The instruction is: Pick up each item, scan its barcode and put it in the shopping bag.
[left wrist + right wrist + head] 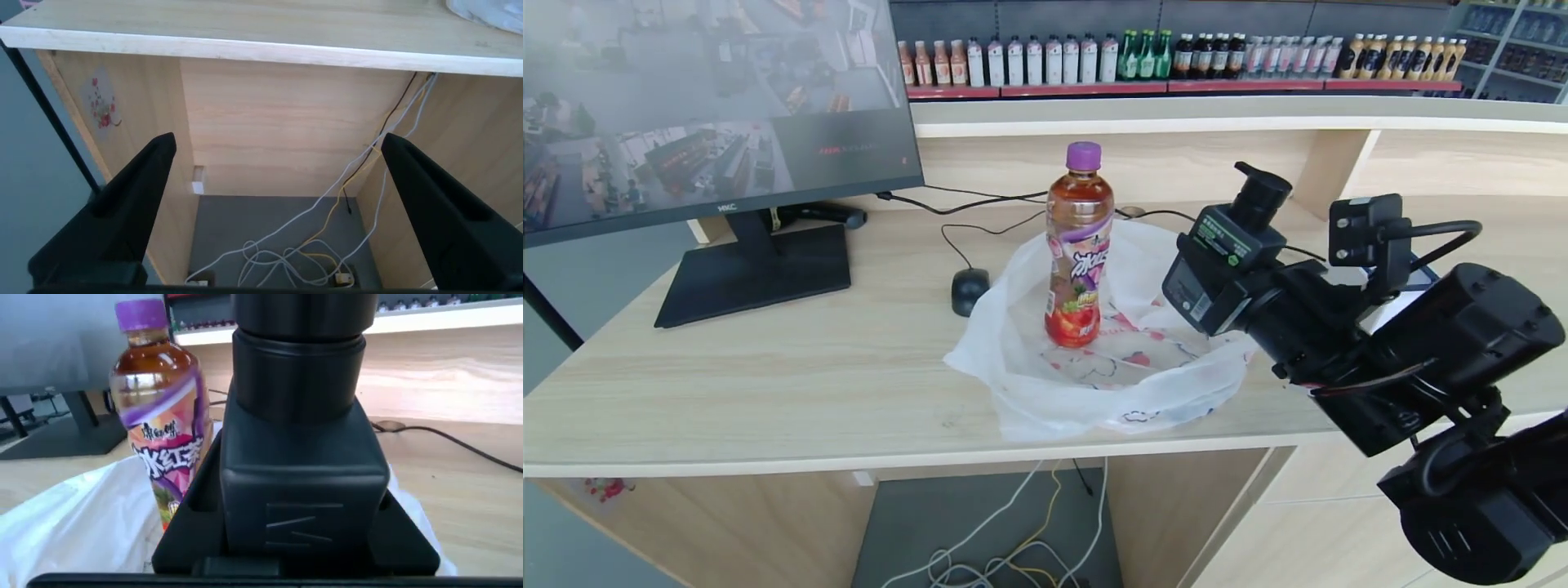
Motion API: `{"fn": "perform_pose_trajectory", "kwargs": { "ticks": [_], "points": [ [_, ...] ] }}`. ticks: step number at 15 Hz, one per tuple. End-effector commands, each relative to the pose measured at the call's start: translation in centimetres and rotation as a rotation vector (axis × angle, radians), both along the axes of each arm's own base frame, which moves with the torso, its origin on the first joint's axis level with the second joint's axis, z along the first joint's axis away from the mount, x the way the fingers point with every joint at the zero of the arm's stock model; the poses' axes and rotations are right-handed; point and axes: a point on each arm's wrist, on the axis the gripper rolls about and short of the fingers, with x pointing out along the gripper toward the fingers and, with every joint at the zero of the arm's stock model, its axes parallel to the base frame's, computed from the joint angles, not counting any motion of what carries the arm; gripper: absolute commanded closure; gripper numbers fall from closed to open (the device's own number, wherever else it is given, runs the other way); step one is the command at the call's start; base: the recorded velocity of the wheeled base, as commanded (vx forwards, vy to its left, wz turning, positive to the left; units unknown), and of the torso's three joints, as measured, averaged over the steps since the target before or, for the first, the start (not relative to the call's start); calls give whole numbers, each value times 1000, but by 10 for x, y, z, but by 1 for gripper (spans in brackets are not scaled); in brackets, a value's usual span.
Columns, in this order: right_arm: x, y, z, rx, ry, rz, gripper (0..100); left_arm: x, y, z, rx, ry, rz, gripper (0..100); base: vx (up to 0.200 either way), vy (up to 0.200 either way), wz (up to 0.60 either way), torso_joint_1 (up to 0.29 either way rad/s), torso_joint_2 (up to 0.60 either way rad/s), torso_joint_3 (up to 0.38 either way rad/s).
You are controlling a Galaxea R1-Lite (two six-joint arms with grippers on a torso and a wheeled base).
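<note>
- The monitor [711, 106] stands at the far left of the counter [768, 384]. A mouse [969, 290] lies just left of the bag, its cable trailing back. An arm swinging wide across here could snag that cable.
- The left end effector [278, 151] is out in front of the counter, facing the open bay beneath it. Its fingers are spread wide with nothing between them. Loose cables [310, 245] lie in the bay. If the arm lifted straight up, I'd expect it to catch the counter's lip.
- The bottle [1079, 245] stands upright in the spread-open shopping bag [1094, 384], mid-counter. It is tall and narrow and sits on soft film, so a light knock would likely tip it. Tugging the bag could pull it over too.
- The right end effector [1258, 306] is just right of the bag, closed on a boxy black bottle with a green label. The black bottle sits near the drink bottle, so pushing forward could strike it. I cannot tell whether the barcode faces the scanner, so a scan might miss.
- The counter is smooth pale wood, so the bag may slide on it. A raised ledge runs behind the counter.
- At the back of the shop is a shelf [1176, 86] lined with bottled drinks.
</note>
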Motion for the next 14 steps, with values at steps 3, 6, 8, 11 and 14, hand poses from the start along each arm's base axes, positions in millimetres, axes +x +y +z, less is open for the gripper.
{"fn": "perform_pose_trajectory", "kwargs": {
  "ticks": [3,6,8,11,14],
  "points": [
    [8,11,-20,-32,53,16,100,0,0,0,-1,0,1,0,0,0,0,0,0,0],
    [17,16,-27,-37,65,15,100,0,0,0,-1,0,1,0,0,0,0,0,0,0],
    [18,18,-30,-40,70,18,100,0,0,0,-1,0,1,0,0,0,0,0,0,0],
    [21,17,-33,-33,86,17,100,0,0,0,1,0,1,0,0,0,0,0,0,0],
    [23,17,-38,-40,98,12,100,0,0,0,1,0,1,0,0,0,0,0,0,0]
  ]
}}
